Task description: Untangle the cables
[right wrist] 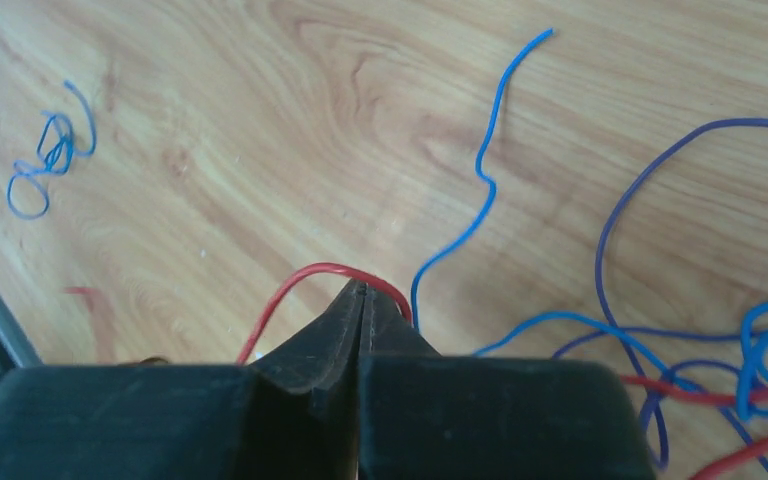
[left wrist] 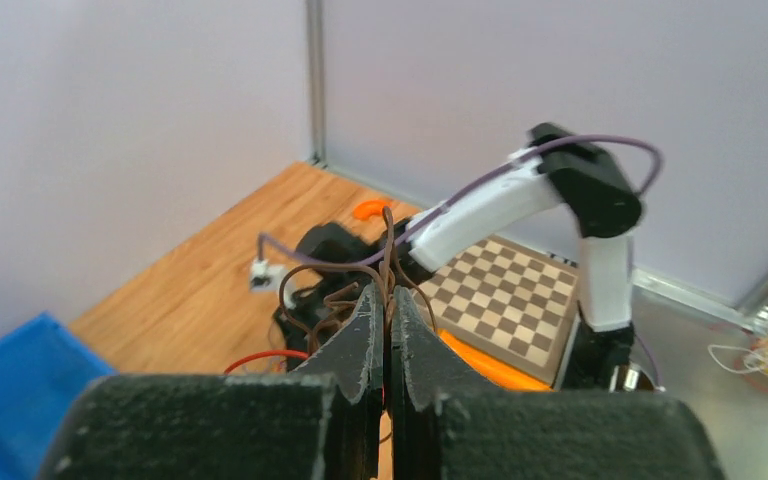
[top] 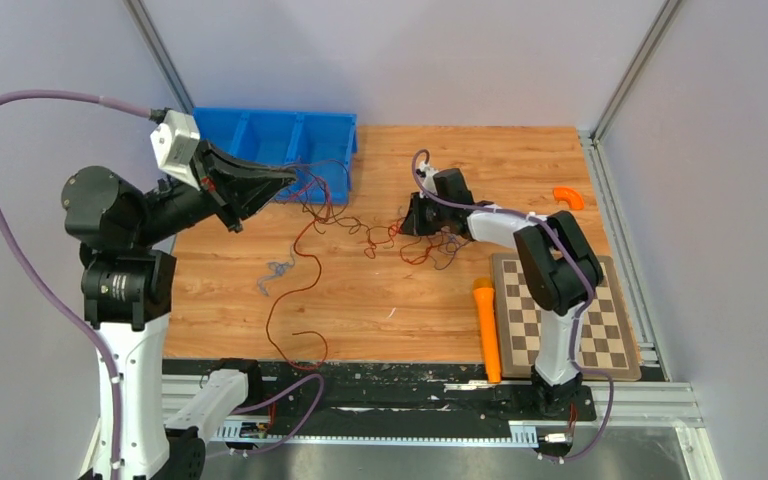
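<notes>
Red cable (top: pixel 268 325) loops to table (top: pixel 380 310) near edge; cables (top: pixel 425 245) bunched mid-table.

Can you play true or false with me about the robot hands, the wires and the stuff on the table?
1. The left hand is pinching cables. True.
2. The right hand is wide open. False: it is shut, with a red cable looping over its tip.
3. The blue bin sits at the far left corner of the table. True.
4. The checkerboard lies beside the left arm. False: it lies by the base of the right arm.
</notes>
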`<act>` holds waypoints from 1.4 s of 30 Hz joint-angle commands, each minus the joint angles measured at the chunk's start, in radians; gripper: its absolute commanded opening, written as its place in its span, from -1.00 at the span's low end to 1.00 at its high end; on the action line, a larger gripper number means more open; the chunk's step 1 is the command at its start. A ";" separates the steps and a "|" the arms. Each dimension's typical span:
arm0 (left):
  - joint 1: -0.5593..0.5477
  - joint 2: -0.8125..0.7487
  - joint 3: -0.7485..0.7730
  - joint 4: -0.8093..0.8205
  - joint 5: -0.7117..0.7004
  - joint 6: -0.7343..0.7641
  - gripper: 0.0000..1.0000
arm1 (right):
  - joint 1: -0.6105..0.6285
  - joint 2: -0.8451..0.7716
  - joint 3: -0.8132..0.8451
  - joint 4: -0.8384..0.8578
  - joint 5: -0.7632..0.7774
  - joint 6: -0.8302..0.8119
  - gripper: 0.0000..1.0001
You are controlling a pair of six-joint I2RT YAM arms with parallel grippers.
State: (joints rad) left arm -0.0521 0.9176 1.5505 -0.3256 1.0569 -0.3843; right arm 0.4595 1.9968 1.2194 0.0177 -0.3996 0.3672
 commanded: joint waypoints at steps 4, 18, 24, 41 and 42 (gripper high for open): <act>-0.008 0.068 -0.187 -0.101 -0.175 0.165 -1.00 | -0.021 -0.198 -0.014 -0.127 -0.139 -0.174 -0.94; -0.178 0.341 -0.230 -0.590 -0.411 0.697 -0.49 | -0.108 -0.343 0.001 -0.409 -0.327 -0.338 0.89; 0.075 0.281 -0.338 -0.589 -0.421 0.769 0.65 | -0.135 -0.385 0.011 -0.540 -0.305 -0.437 0.97; 0.057 0.602 -0.625 -0.308 -0.899 1.006 0.46 | -0.253 -0.436 0.003 -0.609 -0.310 -0.444 0.97; 0.057 0.623 -0.637 -0.300 -0.919 1.013 0.45 | -0.254 -0.434 0.003 -0.612 -0.311 -0.445 0.97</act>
State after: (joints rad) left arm 0.0181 1.4979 0.9432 -0.7242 0.2409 0.5816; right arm 0.2157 1.5970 1.2034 -0.5838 -0.6834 -0.0586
